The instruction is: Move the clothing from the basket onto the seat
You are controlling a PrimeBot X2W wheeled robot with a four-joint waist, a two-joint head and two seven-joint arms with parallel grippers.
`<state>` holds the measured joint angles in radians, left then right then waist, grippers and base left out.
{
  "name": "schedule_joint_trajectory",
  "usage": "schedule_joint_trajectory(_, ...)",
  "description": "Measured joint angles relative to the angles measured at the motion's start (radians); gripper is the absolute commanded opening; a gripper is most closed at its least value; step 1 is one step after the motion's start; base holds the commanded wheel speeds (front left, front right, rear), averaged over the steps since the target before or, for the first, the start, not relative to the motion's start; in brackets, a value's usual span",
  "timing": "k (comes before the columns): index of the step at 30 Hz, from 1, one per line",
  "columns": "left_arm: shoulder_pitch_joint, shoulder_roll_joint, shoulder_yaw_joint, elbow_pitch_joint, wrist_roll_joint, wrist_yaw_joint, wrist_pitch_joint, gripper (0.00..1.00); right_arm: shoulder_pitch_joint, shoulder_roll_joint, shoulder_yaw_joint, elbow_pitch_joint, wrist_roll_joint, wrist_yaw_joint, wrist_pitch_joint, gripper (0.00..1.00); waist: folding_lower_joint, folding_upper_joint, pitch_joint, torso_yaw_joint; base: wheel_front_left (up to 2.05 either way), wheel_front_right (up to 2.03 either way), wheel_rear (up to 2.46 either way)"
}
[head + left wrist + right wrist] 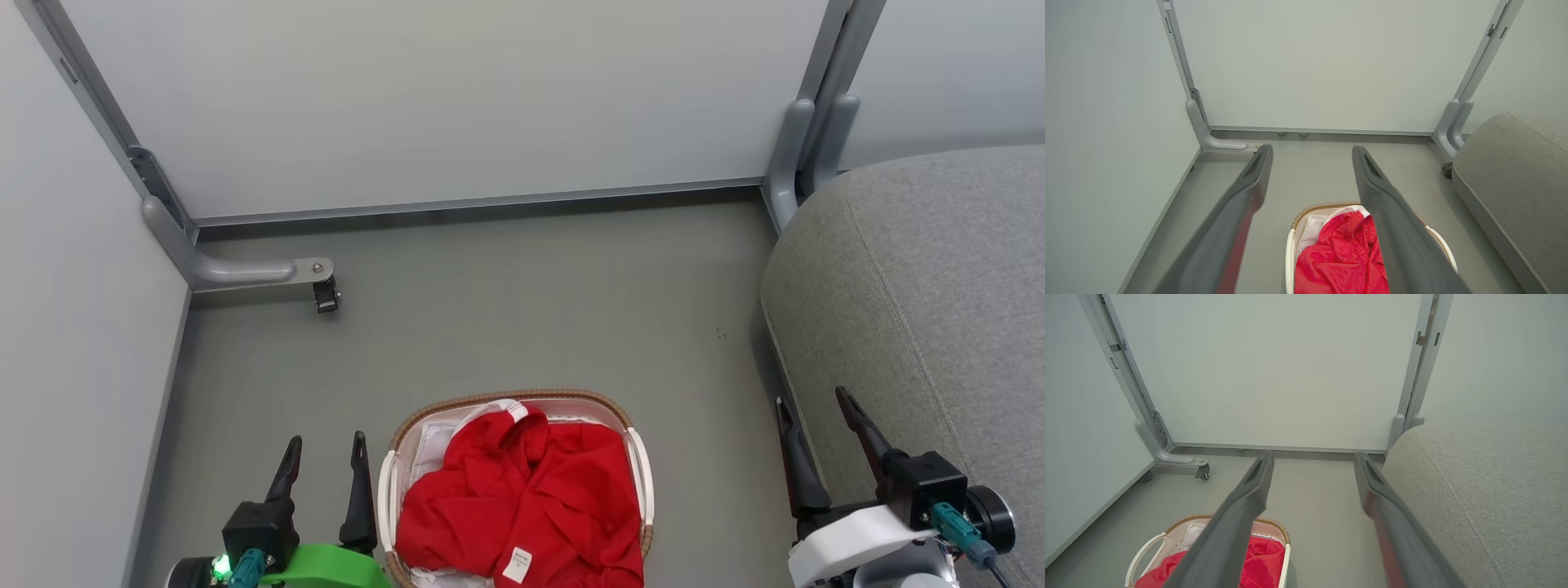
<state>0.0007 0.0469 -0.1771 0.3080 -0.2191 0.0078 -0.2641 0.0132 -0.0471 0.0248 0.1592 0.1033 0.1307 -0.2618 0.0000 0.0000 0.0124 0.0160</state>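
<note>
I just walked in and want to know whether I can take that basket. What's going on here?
Nothing is being handled yet. The red clothing lies piled in the basket on the floor in front of the robot. The left gripper hovers open and empty just left of the basket. The right gripper is open and empty too, near the edge of the grey seat. No clothing lies on the part of the seat in view.

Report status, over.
Left gripper, right gripper: fingers open, empty. Bright red soft clothing heaped in oval white plastic basket with brown woven rim. Large grey fabric seat to the right. Grey floor between, no obstacle seen.
</note>
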Motion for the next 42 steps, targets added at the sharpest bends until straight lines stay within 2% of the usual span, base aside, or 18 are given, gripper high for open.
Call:
schedule_joint_trajectory(13,-0.004,0.001,-0.001,0.005,0.009,-0.003,0.0,1.0,-0.003,0.0,-0.01,-0.009,0.001,0.0,0.0,1.0,0.0,0.0,0.018,-0.001,0.0,0.0,0.0)
schedule_joint_trajectory(21,-0.153,0.03,-0.026,0.027,0.066,-0.034,0.0,1.0,-0.058,0.0,-0.027,-0.048,-0.002,0.0,0.0,1.0,0.0,0.0,0.08,-0.01,0.0,0.0,0.0)
schedule_joint_trajectory(32,-0.432,0.029,-0.122,0.298,0.143,-0.075,0.018,1.0,-0.277,-0.001,-0.039,-0.119,0.021,0.0,-0.001,1.0,0.0001,0.0,0.279,-0.056,0.0,0.0,0.0)
schedule_joint_trajectory(42,-0.661,0.092,-0.173,0.55,0.198,-0.097,0.061,1.0,-0.452,-0.003,-0.036,-0.183,0.106,0.0,-0.001,1.0,0.0002,0.0,0.517,-0.15,0.0,0.0,0.0)
